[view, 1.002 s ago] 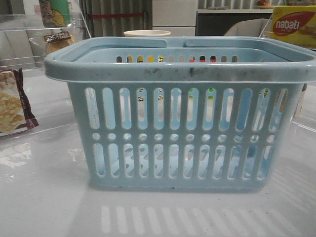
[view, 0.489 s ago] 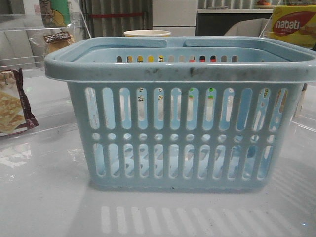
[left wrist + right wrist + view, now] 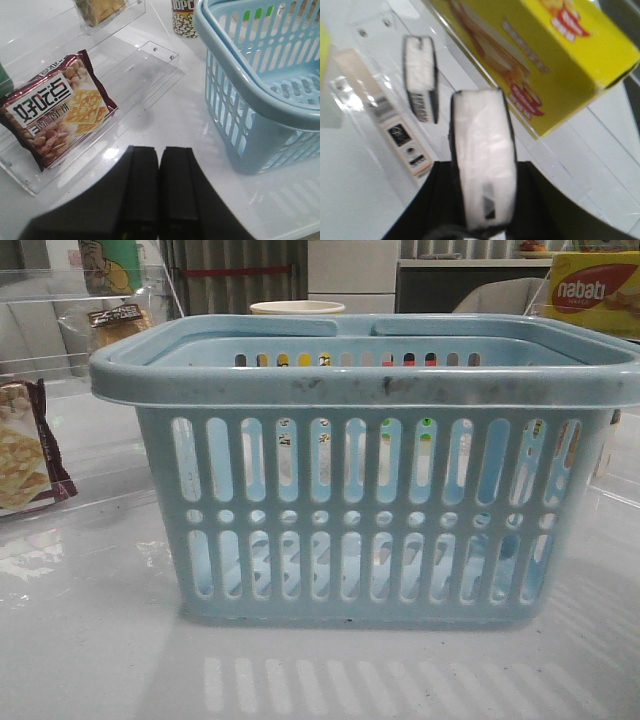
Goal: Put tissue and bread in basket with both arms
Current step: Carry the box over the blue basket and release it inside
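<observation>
While the basket is filling the centre of the front view, it is hiding the table behind it. A cracker packet is sitting cut off at left, a yellow box at upper right, and the bread is showing at upper left. The left gripper is pressing its jaws together, empty. The right gripper is pinching the tissue, blurred.

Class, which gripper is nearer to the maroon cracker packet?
Left. The left gripper, jaws shut, hangs close beside the cracker packet; the right gripper holds the tissue over by the yellow box.
</observation>
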